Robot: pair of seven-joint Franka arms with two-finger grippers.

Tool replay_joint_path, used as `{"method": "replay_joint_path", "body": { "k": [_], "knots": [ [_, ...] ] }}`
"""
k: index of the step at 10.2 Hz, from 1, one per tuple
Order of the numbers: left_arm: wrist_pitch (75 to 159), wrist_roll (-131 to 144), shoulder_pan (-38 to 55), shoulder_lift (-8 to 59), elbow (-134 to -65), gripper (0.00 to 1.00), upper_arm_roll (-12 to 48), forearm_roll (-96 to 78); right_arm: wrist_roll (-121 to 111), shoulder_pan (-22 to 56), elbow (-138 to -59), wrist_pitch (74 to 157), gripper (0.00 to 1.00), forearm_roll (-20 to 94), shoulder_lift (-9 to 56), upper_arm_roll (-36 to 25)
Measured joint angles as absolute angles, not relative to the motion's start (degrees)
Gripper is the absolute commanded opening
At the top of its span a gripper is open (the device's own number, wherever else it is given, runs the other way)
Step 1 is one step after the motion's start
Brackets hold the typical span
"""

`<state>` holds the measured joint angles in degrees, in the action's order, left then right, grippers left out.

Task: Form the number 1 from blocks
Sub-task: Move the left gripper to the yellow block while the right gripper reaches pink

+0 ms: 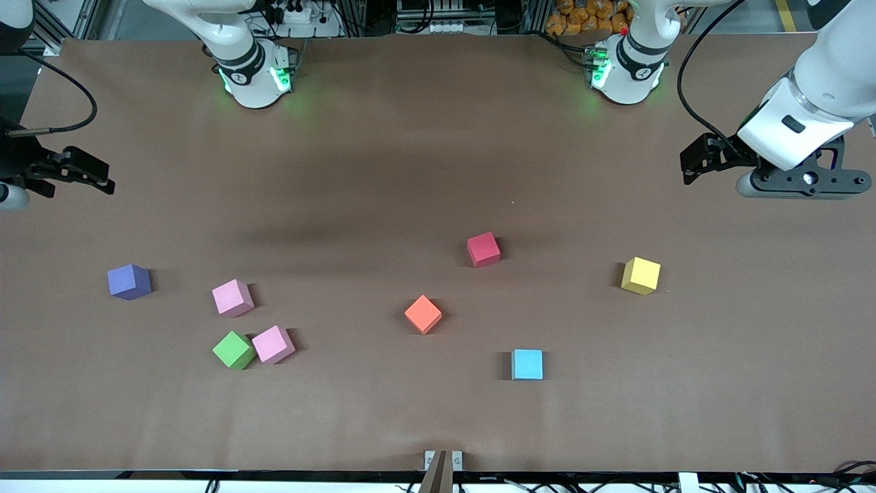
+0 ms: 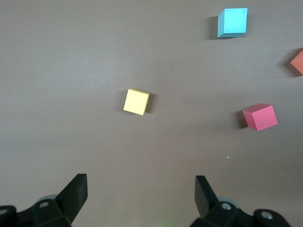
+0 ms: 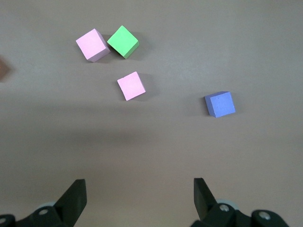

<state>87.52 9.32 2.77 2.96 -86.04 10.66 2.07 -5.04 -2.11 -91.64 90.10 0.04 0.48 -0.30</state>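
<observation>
Grippers first: left gripper (image 2: 140, 189) hangs spread wide and empty over bare table at the left arm's end, right gripper (image 3: 138, 191) the same at the right arm's end. Blocks are small matte cubes, scattered. Seen from the front, taking the orange cube (image 1: 423, 314) as the dial's center: red block (image 1: 483, 249) at 1 o'clock, yellow block (image 1: 641, 276) at 3, two pink blocks (image 1: 233, 298) (image 1: 273, 344) around 9, green block (image 1: 234, 350) touching the nearer pink one.
</observation>
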Motion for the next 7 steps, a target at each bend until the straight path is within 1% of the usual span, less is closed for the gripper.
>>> {"method": "replay_joint_path", "body": {
  "k": [5,7],
  "knots": [
    [87.47,9.32,2.80,2.92,-84.25,1.00,10.72,2.07,-5.05,-2.12,-91.75,89.98,1.00,0.04,0.59,-0.33],
    [87.56,9.32,3.03,4.07,-84.43,1.00,10.84,2.07,-5.07,-2.17,-93.27,89.84,1.00,0.04,1.31,-0.35]
  ]
}}
